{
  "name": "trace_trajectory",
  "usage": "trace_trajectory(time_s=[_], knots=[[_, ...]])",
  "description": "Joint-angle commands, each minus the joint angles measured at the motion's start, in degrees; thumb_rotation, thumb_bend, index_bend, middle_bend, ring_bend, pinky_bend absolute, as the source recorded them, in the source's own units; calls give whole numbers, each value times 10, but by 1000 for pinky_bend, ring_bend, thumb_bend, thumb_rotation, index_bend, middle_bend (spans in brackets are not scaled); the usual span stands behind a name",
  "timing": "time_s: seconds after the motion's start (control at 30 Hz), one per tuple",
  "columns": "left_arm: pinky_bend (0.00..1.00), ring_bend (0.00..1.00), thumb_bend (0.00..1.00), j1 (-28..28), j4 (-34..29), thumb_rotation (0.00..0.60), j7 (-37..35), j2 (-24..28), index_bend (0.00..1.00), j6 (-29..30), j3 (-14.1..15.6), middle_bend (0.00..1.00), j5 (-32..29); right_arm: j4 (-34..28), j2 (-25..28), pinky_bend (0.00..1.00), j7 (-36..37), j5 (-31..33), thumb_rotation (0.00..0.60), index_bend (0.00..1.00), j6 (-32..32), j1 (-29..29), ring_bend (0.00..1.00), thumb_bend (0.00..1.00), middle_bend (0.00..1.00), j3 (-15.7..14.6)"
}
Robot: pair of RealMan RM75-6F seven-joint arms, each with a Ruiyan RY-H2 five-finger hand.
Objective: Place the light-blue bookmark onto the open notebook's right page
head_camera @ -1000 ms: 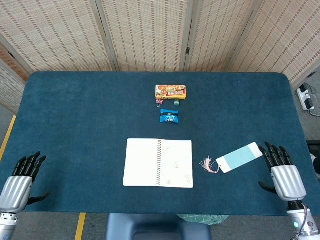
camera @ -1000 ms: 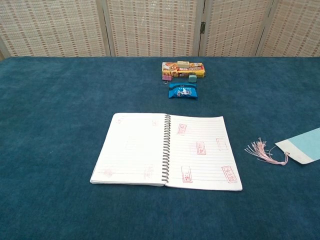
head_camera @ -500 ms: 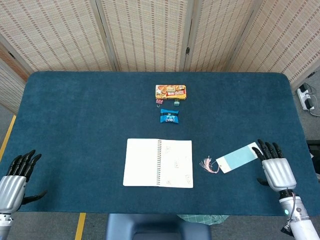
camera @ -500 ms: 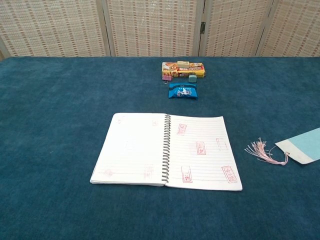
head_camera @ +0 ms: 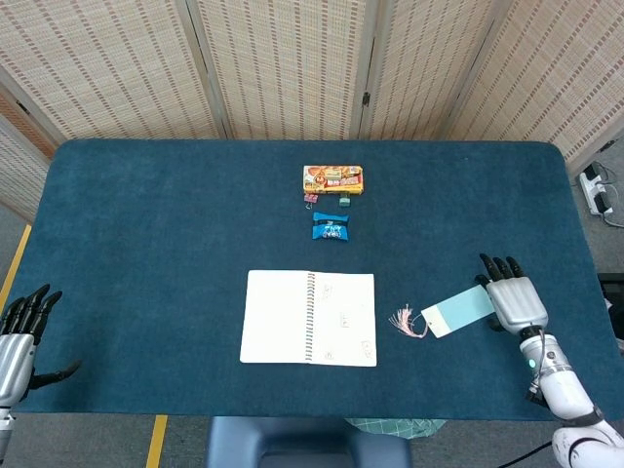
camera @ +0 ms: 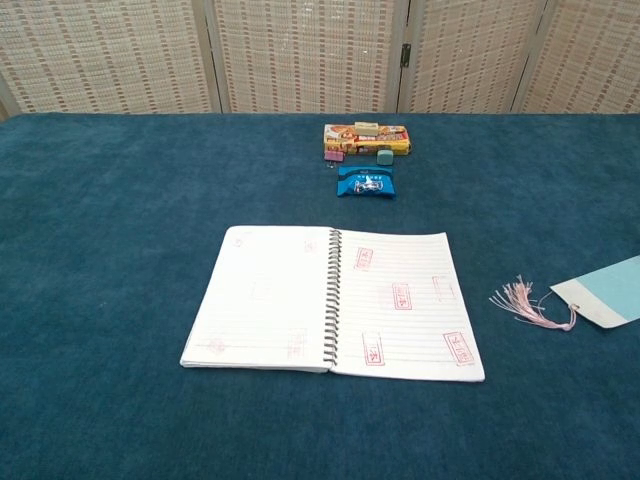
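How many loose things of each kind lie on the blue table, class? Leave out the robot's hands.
Notebook: 1
Bookmark: 1
Orange box: 1
Blue packet: 1
Small clips or blocks beside the box: 2, as far as the chest view shows
Total: 6

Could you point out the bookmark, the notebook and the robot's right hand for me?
Bookmark (head_camera: 458, 311): head view, middle of its light-blue card.
Notebook (camera: 405, 305): chest view, middle of its right page.
Right hand (head_camera: 512, 297): head view, back of the hand, over the bookmark's far end.
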Motion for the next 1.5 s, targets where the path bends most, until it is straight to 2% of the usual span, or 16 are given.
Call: trace_trajectory(time_s=[0.03,0.27,0.5,1.03,1.5], knots=[[0,0,102,-4,-1,600,23,-4,18,-12,-4,0,-15,15,-15,0,-8,17,600,304,-13,11,0,253,0,-1],[0,0,101,-8,-4,600,35,-6,17,-22,-9,0,-30,39,-37,0,-10,19,600,302,-21,23,0,258,0,-15],[0,0,100,-9,-5,600,38,-5,16,-27,-9,0,-33,56,-49,0,-4,21,600,247,-26,30,0,248,0,-24],[0,0,100,-6,-9,600,37,-1,16,-27,-7,0,-34,86,-83,0,5,19,600,273,-41,50,0,247,0,-38],[0,0,101,-3,-9,600,35,1,18,-23,-6,0,-29,85,-80,0,20,7,600,281,-27,48,0,248,0,-47]])
